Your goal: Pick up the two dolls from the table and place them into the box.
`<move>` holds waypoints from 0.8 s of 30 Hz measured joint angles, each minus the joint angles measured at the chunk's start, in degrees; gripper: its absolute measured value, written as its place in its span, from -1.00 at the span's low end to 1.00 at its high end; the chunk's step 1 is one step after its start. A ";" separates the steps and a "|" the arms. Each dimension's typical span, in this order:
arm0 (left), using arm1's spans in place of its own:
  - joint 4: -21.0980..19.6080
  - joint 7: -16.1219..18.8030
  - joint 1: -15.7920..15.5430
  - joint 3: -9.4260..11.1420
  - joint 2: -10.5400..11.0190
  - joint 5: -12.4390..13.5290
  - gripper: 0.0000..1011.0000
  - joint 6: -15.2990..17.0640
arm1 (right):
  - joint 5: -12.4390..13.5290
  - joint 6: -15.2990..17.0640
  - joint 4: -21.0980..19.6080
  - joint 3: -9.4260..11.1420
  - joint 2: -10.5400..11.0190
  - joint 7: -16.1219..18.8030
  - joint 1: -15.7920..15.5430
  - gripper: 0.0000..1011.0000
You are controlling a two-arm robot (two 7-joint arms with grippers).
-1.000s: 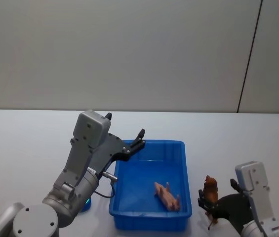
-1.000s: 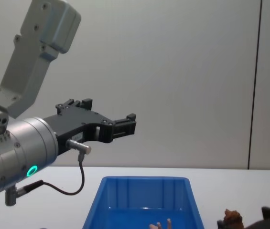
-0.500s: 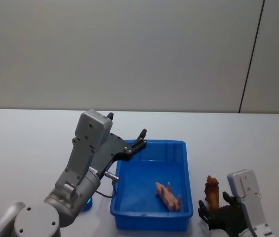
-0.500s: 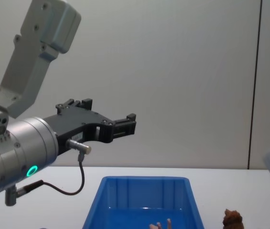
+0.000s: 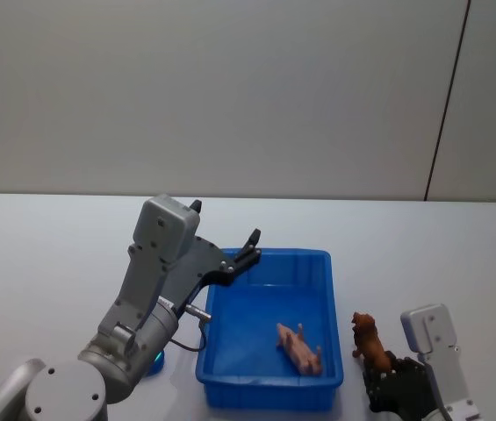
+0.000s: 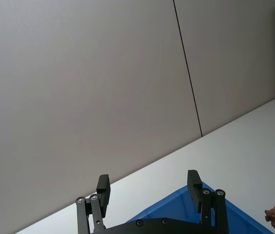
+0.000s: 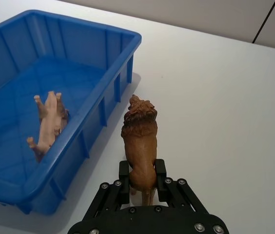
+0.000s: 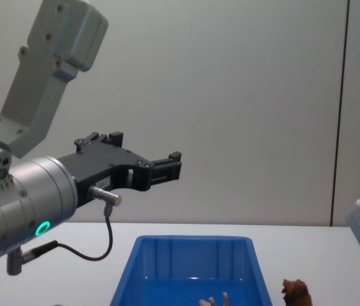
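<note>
Right end effector [image 7: 141,176]: pinched the brown doll [image 7: 139,139] at its hindquarters, just beside the box [image 7: 83,24]
Pink doll [image 7: 47,127]: lay inside the box
Left end effector [image 6: 148,190]: spread, empty, parked over the box's far left corner
Risk: the grip sat low and narrow; the doll could pivot, slip out, or clip the rim

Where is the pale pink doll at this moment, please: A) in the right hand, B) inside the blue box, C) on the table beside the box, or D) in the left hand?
B: the pale pink doll lies on the floor of the blue box, while the right hand grips the brown doll outside it.
</note>
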 joint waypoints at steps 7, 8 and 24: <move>0.00 0.00 0.00 0.00 0.00 0.00 0.98 0.00 | -0.71 -1.67 -1.21 0.03 0.02 -0.61 -0.38 -0.43; 0.00 0.00 0.00 0.00 0.00 0.00 0.98 0.00 | -0.82 -2.03 -1.38 0.04 0.02 -0.69 -0.42 -0.43; 0.00 0.00 0.00 0.00 0.00 0.00 0.98 0.00 | -2.16 -9.13 -6.08 0.27 0.39 1.31 -0.56 -0.43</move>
